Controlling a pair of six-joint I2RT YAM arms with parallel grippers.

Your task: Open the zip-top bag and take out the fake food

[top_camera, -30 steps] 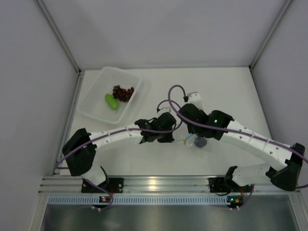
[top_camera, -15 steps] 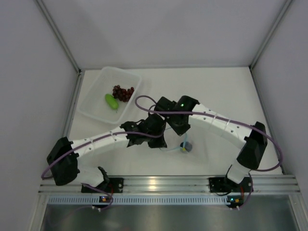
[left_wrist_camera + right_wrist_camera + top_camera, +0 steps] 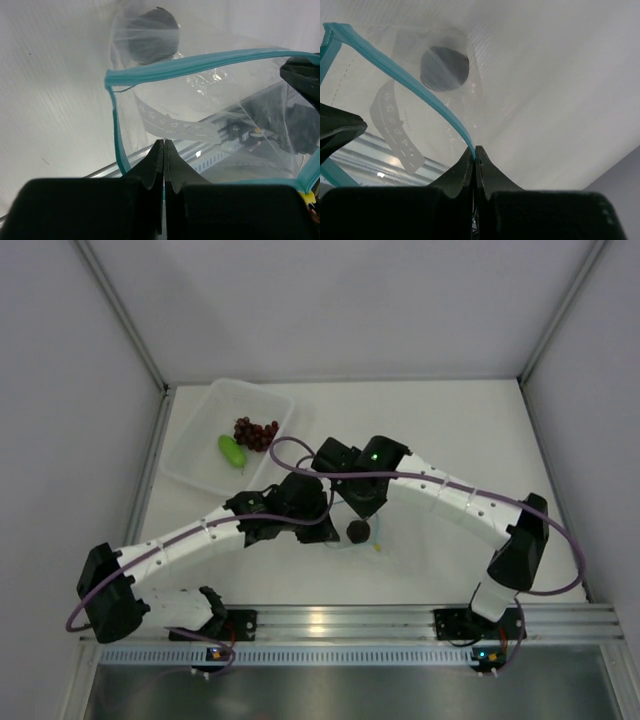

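The clear zip-top bag [image 3: 341,543] hangs open between my two grippers, held above the table. Its blue zip strip [image 3: 200,64] is spread into a wide mouth. My left gripper [image 3: 164,142] is shut on one side of the bag's mouth. My right gripper [image 3: 474,150] is shut on the zip strip [image 3: 420,82] of the other side. The small dark roundish lump [image 3: 357,531] lies inside the bag; it also shows in the left wrist view [image 3: 151,34] and the right wrist view [image 3: 444,67]. The grape bunch [image 3: 256,432] and the green piece [image 3: 232,450] lie in the tub.
The translucent rectangular tub [image 3: 200,472] stands at the back left, just left of the grippers. Grey walls close in the table on three sides. The metal rail [image 3: 320,622] with the arm bases runs along the near edge.
Both grippers have carried the open bag with the dark lump to the left, nearer the tub. Both arms have shifted only a little.
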